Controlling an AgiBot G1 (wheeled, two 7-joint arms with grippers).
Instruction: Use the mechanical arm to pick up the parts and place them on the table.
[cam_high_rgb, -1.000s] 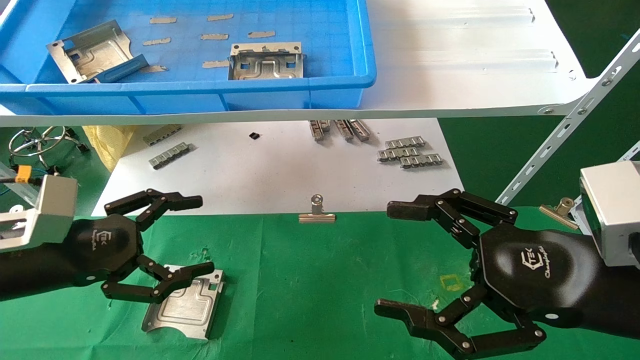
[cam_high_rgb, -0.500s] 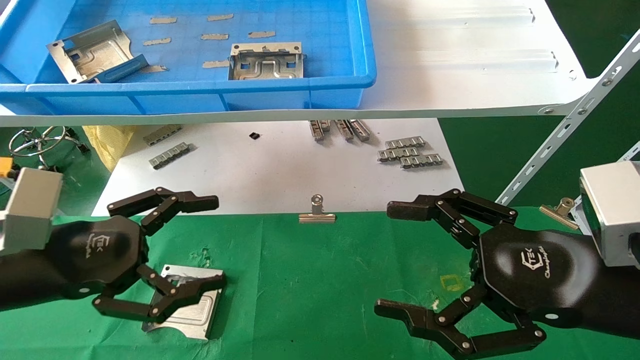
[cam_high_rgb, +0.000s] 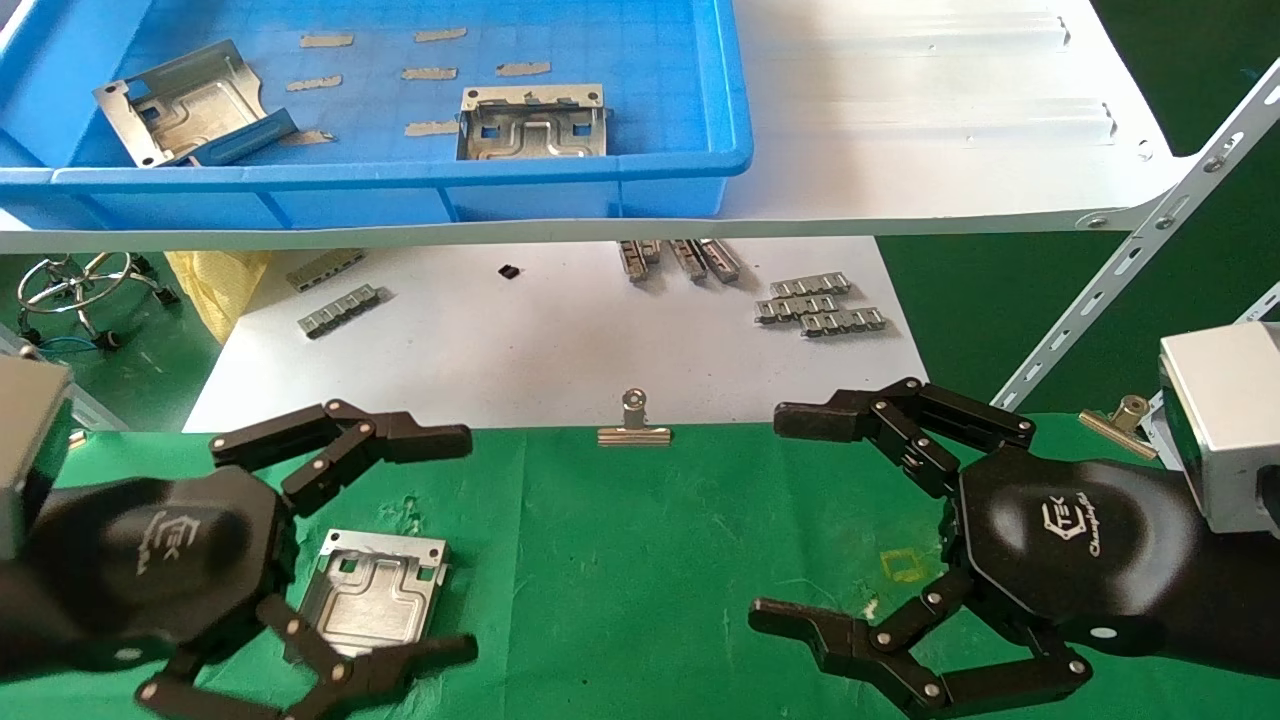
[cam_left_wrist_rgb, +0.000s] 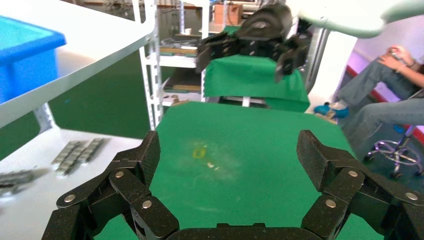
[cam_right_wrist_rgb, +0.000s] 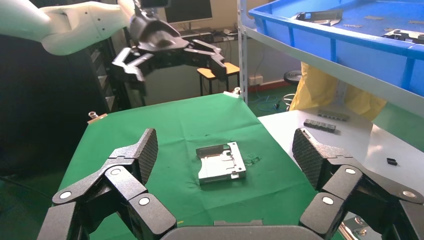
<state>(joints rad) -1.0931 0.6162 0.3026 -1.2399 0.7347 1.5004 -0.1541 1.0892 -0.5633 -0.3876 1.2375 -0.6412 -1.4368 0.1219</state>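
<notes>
One silver part (cam_high_rgb: 375, 590) lies flat on the green table (cam_high_rgb: 640, 560) at the near left; it also shows in the right wrist view (cam_right_wrist_rgb: 221, 162). Two more parts (cam_high_rgb: 185, 100) (cam_high_rgb: 533, 122) lie in the blue bin. My left gripper (cam_high_rgb: 455, 547) is open and empty, raised above the table with its fingers spread around the part without touching it; its own view (cam_left_wrist_rgb: 230, 155) shows only green cloth between the fingers. My right gripper (cam_high_rgb: 778, 518) is open and empty over the table's right side, also in its wrist view (cam_right_wrist_rgb: 225, 150).
The blue bin (cam_high_rgb: 400, 190) stands on a white shelf board (cam_high_rgb: 900, 150) above the table's far edge. Grey ridged strips (cam_high_rgb: 820, 305) lie on white paper behind. A binder clip (cam_high_rgb: 633, 425) sits at the cloth's far edge. A slanted shelf brace (cam_high_rgb: 1130, 260) is at the right.
My left gripper has lifted and moved toward the near side and a little to the right, uncovering the part, which stays on the cloth. The right arm has not moved.
</notes>
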